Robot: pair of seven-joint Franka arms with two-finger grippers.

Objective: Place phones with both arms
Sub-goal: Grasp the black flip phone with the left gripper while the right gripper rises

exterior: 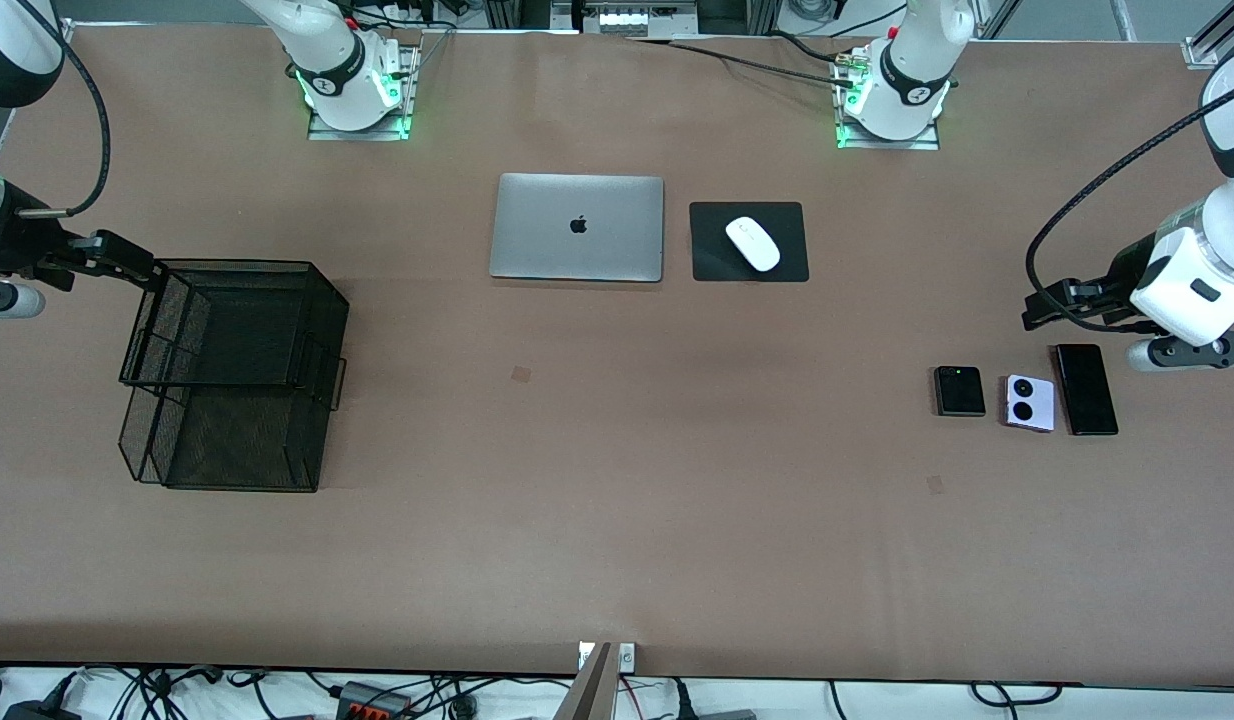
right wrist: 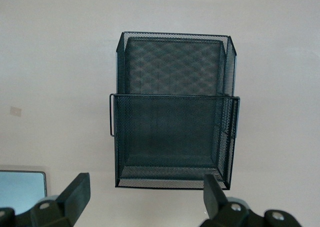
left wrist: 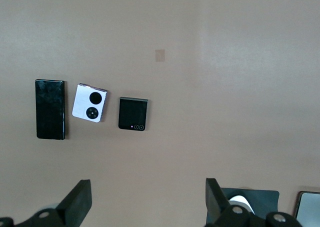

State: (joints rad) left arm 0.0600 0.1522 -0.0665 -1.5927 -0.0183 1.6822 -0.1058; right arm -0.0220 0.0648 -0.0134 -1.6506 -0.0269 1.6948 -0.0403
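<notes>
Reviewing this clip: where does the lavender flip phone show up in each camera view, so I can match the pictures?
Front view: the lavender phone lies at the left arm's end of the table, between the black flip phone and the black slab phone.
Left wrist view: the lavender phone sits in the left part of the frame, between the same two phones.
Right wrist view: not in it.
Shared landmark: the black slab phone beside it, in the front and left wrist views.

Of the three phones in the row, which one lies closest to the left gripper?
The black flip phone, at the end of the row nearest the left gripper; the lavender phone and long black slab phone lie farther along.
</notes>
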